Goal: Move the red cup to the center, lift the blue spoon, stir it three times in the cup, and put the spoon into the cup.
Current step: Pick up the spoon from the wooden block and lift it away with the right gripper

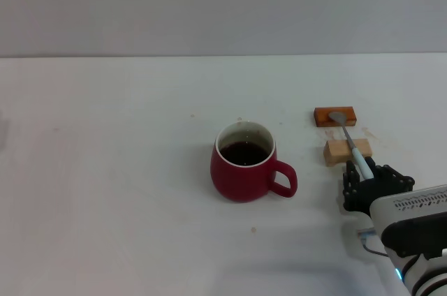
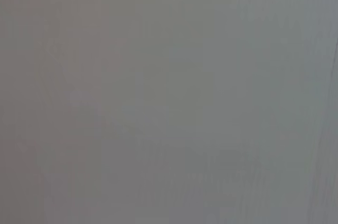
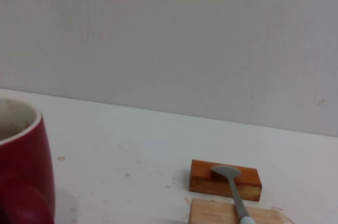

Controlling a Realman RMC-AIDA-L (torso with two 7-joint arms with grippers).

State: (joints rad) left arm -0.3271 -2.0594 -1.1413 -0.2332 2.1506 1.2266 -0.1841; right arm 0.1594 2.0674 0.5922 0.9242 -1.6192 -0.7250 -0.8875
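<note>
The red cup (image 1: 243,170) stands near the middle of the white table, dark liquid inside, its handle turned toward my right arm. It also fills the edge of the right wrist view as the red cup (image 3: 21,171). The blue spoon (image 1: 349,141) lies across two small blocks, its metal bowl on the orange one and its pale handle over the light one. The handle's end reaches into my right gripper (image 1: 367,181), which sits low at the near right, just in front of the blocks. The right wrist view shows the spoon (image 3: 232,184) from the handle side. My left gripper is out of view.
An orange-brown wooden block (image 1: 335,116) and a pale wooden block (image 1: 347,151) sit right of the cup, close together. The white table (image 1: 105,170) runs back to a grey wall. The left wrist view shows only flat grey.
</note>
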